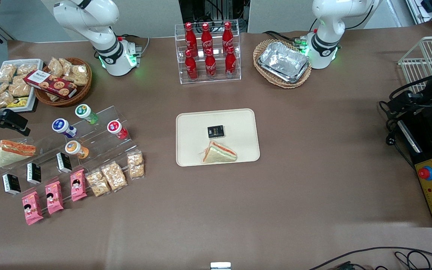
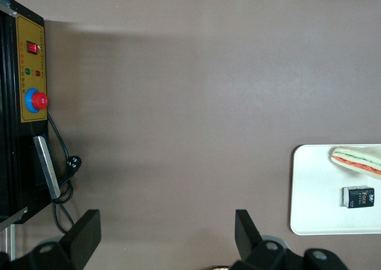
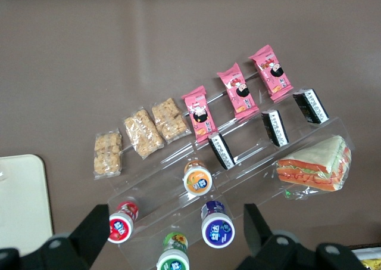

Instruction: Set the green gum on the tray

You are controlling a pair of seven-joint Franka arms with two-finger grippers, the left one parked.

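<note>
The working arm [image 1: 88, 17] is glossy white with rounded joints, a black band bearing a small white mark, and a green light glowing at its base [image 1: 120, 60] beside the wicker basket [image 1: 64, 80]. Its gripper [image 3: 172, 231] has two matte black, wedge-shaped fingers [image 3: 98, 225], set well apart, on a black body with round silver screw heads.

We see brown matte tabletop [image 1: 313, 187] filling most of view — even overhead light, soft shadows. Pale wall panels [image 1: 156, 15] at its edge farthest from front camera; dark gap with cables [image 1: 212, 11] between them.
</note>
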